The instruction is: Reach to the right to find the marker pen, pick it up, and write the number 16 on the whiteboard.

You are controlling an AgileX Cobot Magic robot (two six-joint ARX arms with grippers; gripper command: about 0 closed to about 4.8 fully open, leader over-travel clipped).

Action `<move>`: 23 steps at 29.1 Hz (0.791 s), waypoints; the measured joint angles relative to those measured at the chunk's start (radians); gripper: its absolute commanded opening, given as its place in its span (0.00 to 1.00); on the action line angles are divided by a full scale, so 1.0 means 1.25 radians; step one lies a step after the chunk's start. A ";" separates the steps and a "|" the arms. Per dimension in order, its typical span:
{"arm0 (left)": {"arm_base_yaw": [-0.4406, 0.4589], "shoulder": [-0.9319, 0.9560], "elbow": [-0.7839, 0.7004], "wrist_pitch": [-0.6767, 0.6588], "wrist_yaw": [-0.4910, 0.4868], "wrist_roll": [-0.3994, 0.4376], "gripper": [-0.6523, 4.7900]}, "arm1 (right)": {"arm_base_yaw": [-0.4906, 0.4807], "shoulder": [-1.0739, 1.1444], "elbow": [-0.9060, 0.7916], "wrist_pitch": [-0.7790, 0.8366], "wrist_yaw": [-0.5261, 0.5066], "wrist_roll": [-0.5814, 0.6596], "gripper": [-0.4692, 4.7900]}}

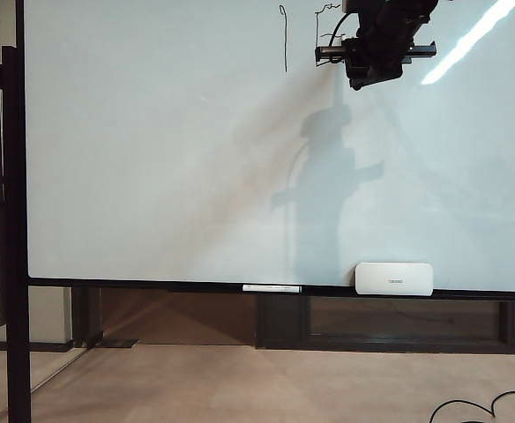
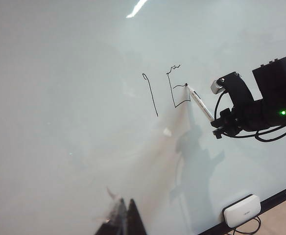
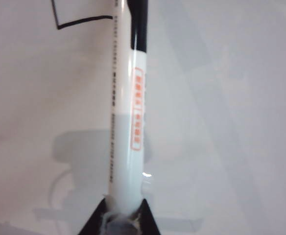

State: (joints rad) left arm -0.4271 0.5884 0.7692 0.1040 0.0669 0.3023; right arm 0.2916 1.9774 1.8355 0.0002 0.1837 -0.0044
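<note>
The right gripper (image 3: 124, 215), high against the whiteboard (image 1: 152, 176), has its fingers (image 3: 96, 223) closed on the marker pen (image 3: 128, 122), whose tip touches the number 16 (image 2: 165, 90). The left gripper (image 2: 122, 218) is higher up before the board with its fingers together, empty. An eraser (image 1: 393, 278) sits on the ledge.

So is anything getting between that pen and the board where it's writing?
Nothing visible. The right gripper holds the marker pen with its tip on the whiteboard at the unfinished 6. The eraser sits far below, and the left gripper is clear.
</note>
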 measured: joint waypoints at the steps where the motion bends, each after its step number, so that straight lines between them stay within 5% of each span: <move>1: 0.000 0.000 0.000 -0.003 0.000 0.000 0.11 | 0.000 0.000 0.000 0.000 0.007 0.000 0.09; 18: 0.000 -0.009 0.000 -0.009 -0.028 0.000 0.11 | 0.000 0.000 0.002 -0.065 0.012 0.004 0.09; 23: 0.000 -0.081 0.000 -0.042 -0.150 0.003 0.11 | 0.007 -0.034 0.001 -0.080 0.012 0.005 0.09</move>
State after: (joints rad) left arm -0.4271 0.4866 0.7689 0.0509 -0.1211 0.3058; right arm 0.3000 1.9350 1.8366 -0.0994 0.1982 0.0021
